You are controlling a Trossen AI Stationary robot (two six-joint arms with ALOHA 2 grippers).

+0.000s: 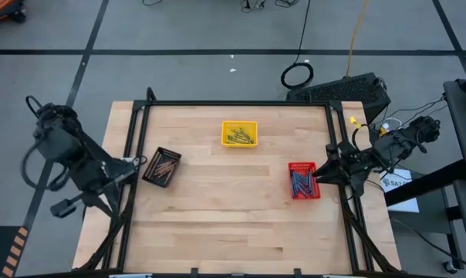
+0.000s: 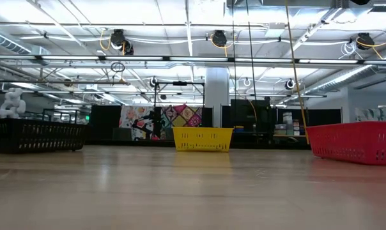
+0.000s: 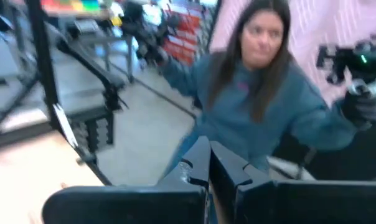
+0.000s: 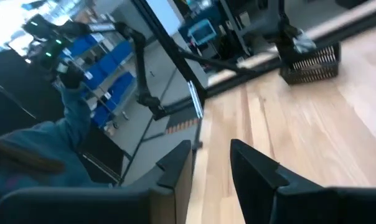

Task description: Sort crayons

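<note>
The left gripper (image 1: 137, 161) sits fingers pressed together high above the table's left edge, clear of the black tray (image 1: 162, 167) of brown crayons (image 1: 165, 165). The yellow tray (image 1: 239, 133) is well clear. The right gripper (image 1: 319, 174), fingers spread and empty, is too high to nudge the red tray (image 1: 303, 180) with blue crayons (image 1: 298, 182) along the counter (image 1: 233, 216).

Almost no lettering, brand, number or sign can be read in any view; a white sheet (image 1: 397, 182) beside the table's (image 1: 217, 224) right edge carries dark print that seems to begin with 'SA'.
</note>
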